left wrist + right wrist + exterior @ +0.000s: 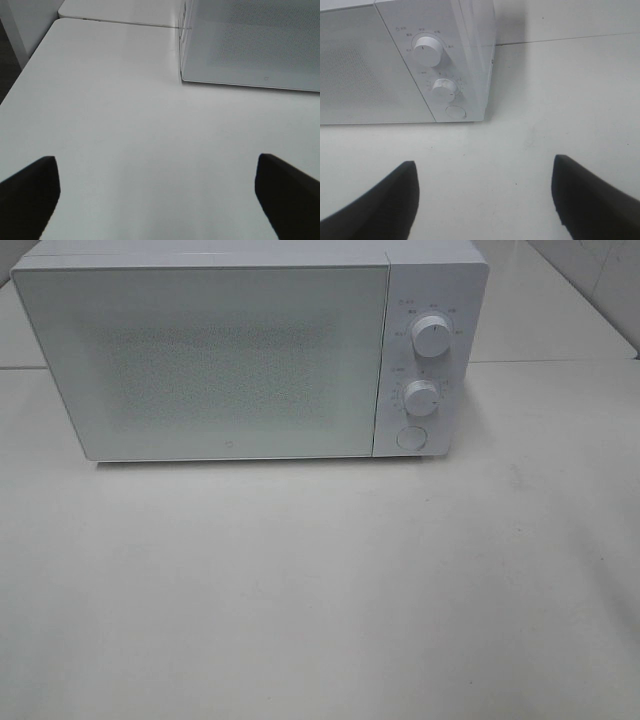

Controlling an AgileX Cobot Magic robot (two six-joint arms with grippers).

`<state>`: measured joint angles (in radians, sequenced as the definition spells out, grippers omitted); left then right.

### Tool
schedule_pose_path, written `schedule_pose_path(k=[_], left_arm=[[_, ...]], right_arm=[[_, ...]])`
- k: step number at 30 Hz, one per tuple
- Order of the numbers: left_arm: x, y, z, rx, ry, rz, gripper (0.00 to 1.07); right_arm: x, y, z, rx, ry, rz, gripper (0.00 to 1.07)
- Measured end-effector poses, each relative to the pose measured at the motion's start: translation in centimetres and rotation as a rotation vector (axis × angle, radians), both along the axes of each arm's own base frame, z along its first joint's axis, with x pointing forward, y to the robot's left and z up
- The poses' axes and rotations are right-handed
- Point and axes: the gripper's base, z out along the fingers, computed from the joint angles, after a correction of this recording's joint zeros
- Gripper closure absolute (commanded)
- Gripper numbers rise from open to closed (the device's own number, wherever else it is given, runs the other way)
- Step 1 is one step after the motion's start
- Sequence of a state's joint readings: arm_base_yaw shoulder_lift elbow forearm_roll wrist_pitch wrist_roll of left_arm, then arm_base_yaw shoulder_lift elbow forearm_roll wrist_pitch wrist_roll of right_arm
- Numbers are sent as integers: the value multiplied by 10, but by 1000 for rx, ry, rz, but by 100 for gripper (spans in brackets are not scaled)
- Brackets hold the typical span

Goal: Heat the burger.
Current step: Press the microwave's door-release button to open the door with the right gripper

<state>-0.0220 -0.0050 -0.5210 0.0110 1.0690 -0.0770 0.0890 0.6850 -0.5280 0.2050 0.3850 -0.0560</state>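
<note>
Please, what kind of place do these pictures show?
Probably a test bench set up as a kitchen corner: a white microwave with two dials stands on a white table, door shut.

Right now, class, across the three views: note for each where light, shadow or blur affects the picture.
Exterior high view: flat light; the white box-shaped microwave casts a soft shadow on the white table; dial labels blur. Left wrist view: the left pincer has soft-edged, out-of-focus black fingers. Right wrist view: a grey shadow falls on the table beside the microwave; the labels are unreadable.
</note>
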Motion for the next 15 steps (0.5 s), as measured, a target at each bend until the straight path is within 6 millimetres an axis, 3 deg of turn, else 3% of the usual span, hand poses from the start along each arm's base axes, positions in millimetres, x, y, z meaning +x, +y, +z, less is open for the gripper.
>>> schedule_pose_path(k=[13,15], left_arm=[[0,0,0,0,0,0,9],[0,0,0,0,0,0,9]], right_arm=[[48,0,-22,-14,10,-46,34],[56,-1,-33,-32,-25,-62,34]])
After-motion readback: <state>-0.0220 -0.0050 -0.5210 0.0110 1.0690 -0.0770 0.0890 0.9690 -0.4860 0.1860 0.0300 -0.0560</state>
